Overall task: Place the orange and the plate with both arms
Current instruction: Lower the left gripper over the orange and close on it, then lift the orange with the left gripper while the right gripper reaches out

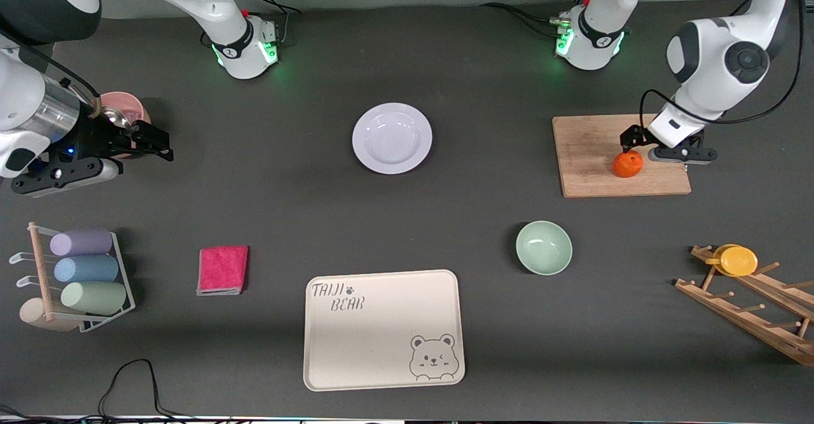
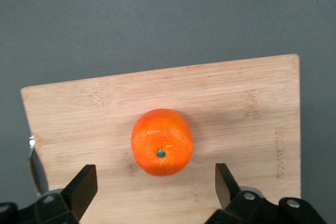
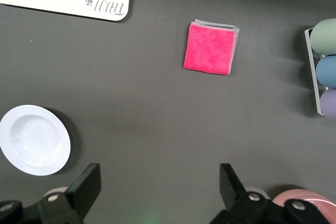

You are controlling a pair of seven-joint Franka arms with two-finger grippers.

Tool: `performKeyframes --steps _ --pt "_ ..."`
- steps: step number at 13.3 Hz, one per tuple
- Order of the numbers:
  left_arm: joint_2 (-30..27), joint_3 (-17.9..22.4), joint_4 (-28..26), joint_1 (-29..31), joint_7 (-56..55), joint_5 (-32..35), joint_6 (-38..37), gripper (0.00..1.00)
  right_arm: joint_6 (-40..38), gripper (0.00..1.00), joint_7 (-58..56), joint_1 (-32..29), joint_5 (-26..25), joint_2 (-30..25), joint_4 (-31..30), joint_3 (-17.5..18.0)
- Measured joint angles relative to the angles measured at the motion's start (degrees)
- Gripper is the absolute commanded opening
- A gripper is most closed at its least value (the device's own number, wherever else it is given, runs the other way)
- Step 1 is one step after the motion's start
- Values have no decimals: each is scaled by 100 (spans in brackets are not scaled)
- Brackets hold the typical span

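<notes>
Tabletop: left claw (image 2: pixel 152 187) gapes wide above orange (image 2: pixel 161 141).

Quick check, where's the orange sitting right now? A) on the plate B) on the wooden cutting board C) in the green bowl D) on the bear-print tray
B: the orange rests on the wooden cutting board, with the open left gripper over it, fingers either side, not touching.
</notes>
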Motion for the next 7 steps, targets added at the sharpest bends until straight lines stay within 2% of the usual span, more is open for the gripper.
performKeyframes --steps 7 --pt "1003 1 -17 1 0 0 804 100 42 100 0 -9 0 187 27 -20"
